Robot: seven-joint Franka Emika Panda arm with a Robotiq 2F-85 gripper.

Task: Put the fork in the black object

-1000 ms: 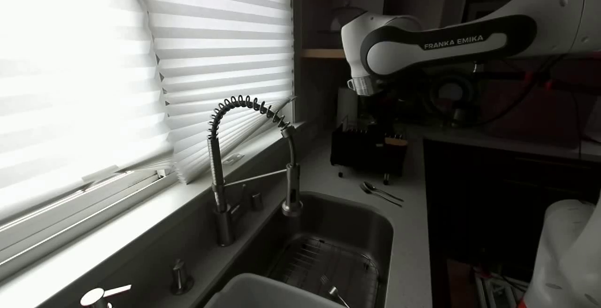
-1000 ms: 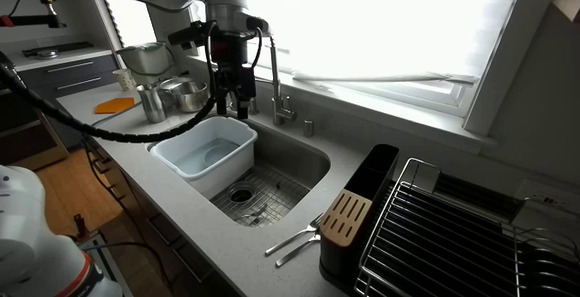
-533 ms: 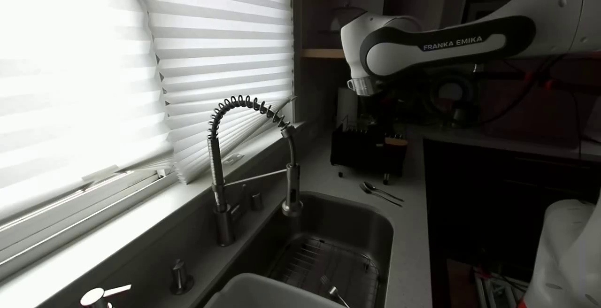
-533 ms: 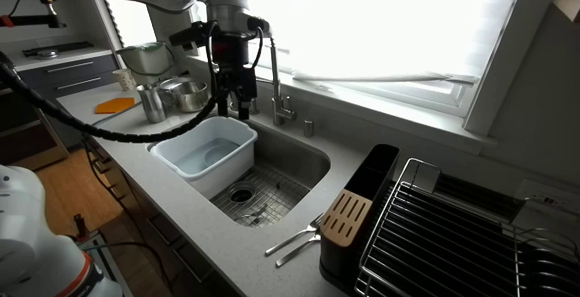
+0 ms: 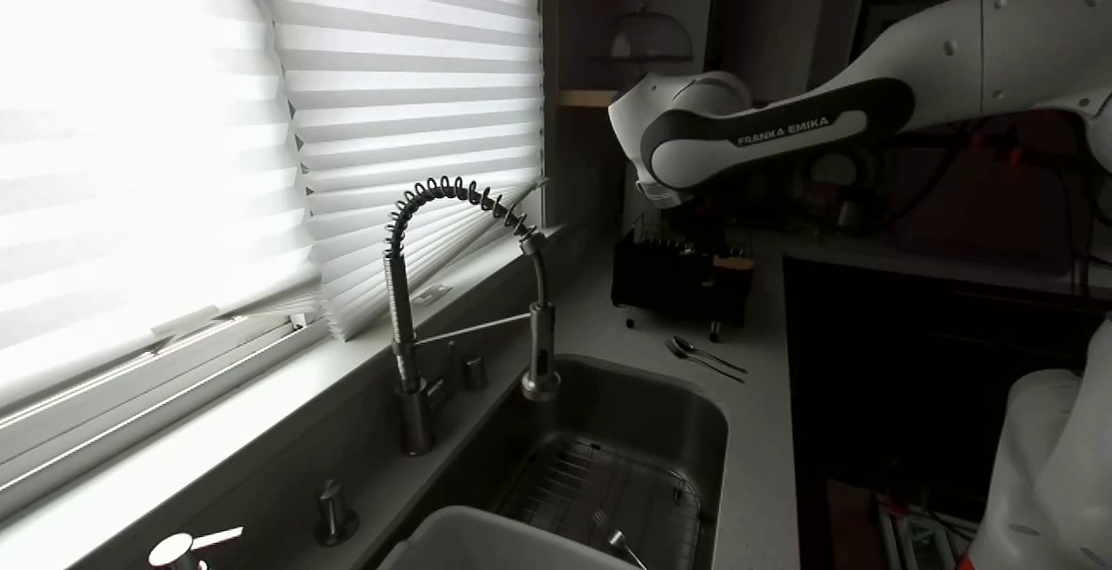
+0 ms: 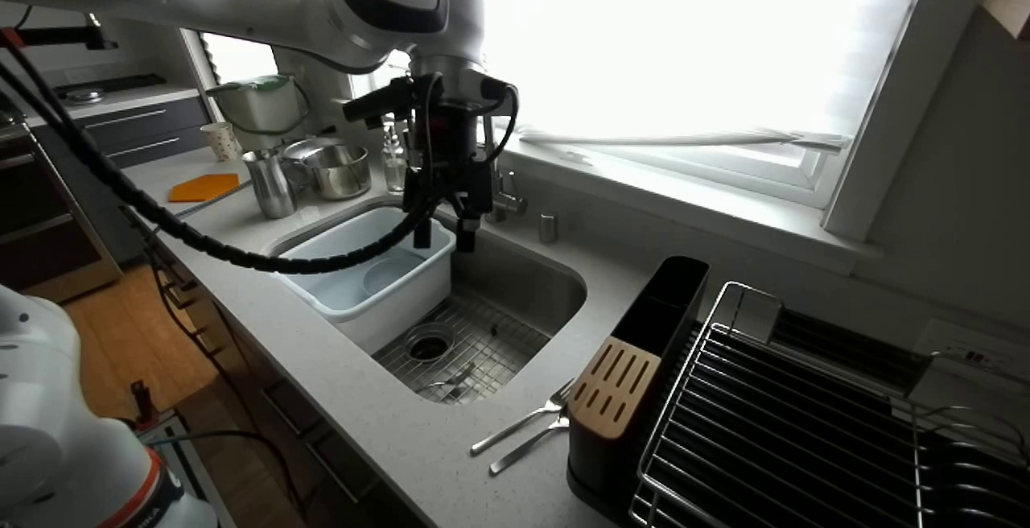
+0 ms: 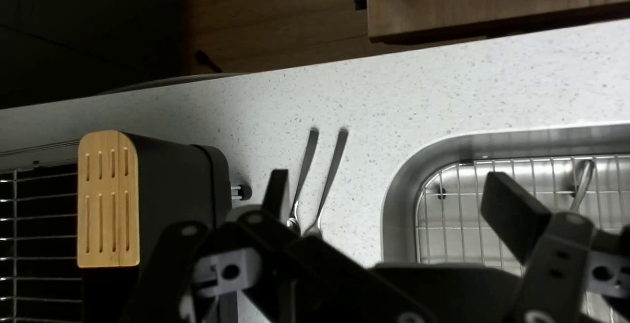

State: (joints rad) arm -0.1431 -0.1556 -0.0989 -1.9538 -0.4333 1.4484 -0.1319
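A silvery fork (image 5: 617, 540) lies in the sink on the wire rack; it also shows in an exterior view (image 6: 457, 383) and, partly, in the wrist view (image 7: 583, 185). Two more utensils (image 6: 515, 431) lie on the counter against the black object (image 6: 591, 464); one seems to have tines there, while their heads are partly hidden in the wrist view (image 7: 334, 165). The black object has a slotted wooden top (image 7: 108, 200) on part of it and an open dark compartment. My gripper (image 6: 444, 237) is open and empty above the sink, its fingers (image 7: 514, 214) wide apart.
A white tub (image 6: 402, 303) with water stands in the sink. The coiled faucet (image 5: 404, 318) rises behind it. A wire dish rack (image 6: 780, 423) stands beside the black object. Metal vessels (image 6: 338, 170) and a soap bottle (image 6: 394, 159) stand beyond the tub.
My arm and gripper have come lower and moved toward the black object's end of the counter, mostly in the last half second. The gripper stays open. The utensils have not moved.
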